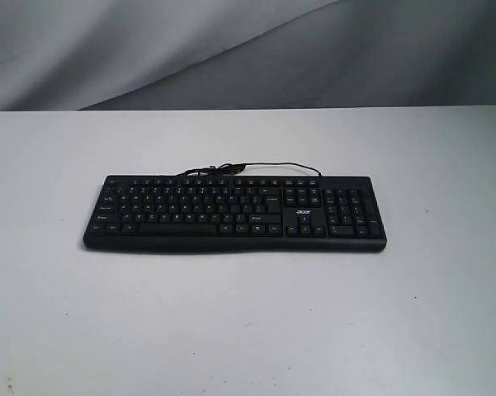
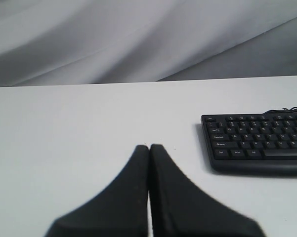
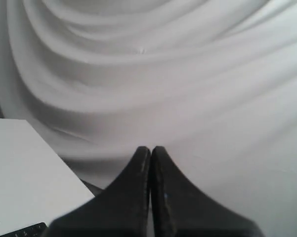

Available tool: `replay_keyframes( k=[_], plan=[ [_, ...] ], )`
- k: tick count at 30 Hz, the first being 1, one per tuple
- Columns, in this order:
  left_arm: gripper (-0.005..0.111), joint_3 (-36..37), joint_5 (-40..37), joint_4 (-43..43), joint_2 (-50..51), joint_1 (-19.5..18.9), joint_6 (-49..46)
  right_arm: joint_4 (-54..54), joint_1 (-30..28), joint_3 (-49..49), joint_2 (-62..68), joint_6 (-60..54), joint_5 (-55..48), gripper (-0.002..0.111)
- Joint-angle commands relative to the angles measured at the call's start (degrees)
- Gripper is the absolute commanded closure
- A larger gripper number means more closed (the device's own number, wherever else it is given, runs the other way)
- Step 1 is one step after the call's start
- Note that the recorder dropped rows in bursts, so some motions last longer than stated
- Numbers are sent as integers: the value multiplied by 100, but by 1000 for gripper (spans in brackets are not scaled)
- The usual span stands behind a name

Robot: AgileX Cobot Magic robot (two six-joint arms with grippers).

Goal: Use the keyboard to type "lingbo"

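Exterior view: the keyboard point(image 1: 235, 213) lies flat near the middle of the white tabletop point(image 1: 231, 330), with its cable point(image 1: 256, 167) looping behind the far edge; neither arm appears here. I judge it to be a stiff, light plastic slab that could skate on the smooth surface. I would therefore not grasp it at all but press single keys straight down with a closed fingertip, gently, since neighbouring keys sit close. Left wrist view: the left gripper point(image 2: 149, 147), fingers pressed together, hovers over bare tabletop, well apart from the keyboard's Ctrl-key end. Right wrist view: the right gripper point(image 3: 150, 148), likewise pressed together and holding nothing, faces the draped grey cloth point(image 3: 138, 74); only what looks like a corner of the keyboard shows. I can make out key legends in the exterior view and the left wrist view.
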State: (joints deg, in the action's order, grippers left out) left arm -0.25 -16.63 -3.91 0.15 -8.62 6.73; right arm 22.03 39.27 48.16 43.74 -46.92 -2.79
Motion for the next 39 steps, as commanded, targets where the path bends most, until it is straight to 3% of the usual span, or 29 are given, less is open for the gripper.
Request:
replay_keyframes(
  k=[1, 13, 19, 23, 27, 31, 35, 39],
  plan=[
    [106, 25, 26, 46, -15, -11, 23, 235, 1, -71, -536, 344, 59, 108],
    [106, 25, 26, 46, -15, -11, 23, -649, -84, -726, -1072, 1733, -45, 108],
    [106, 25, 26, 46, -15, -11, 23, -649, -1714, -1547, -1232, 3031, -265, 108],
    [106, 25, 26, 46, -15, -11, 23, -649, -3233, -2715, -2162, 3223, -349, 108],
    [106, 25, 26, 46, -15, -11, 23, -621, -3949, -3594, -3208, 3238, -462, 108],
    [106, 25, 26, 46, -15, -11, 23, -717, -3995, -3816, -3842, 3585, -658, 108],
    [106, 25, 26, 46, -15, -11, 23, -1961, -3995, -3816, -4060, 4884, -1300, 108],
    [106, 25, 26, 46, -15, -11, 23, -2203, -3995, -3830, -4297, 4818, -1732, 108]
  ],
)
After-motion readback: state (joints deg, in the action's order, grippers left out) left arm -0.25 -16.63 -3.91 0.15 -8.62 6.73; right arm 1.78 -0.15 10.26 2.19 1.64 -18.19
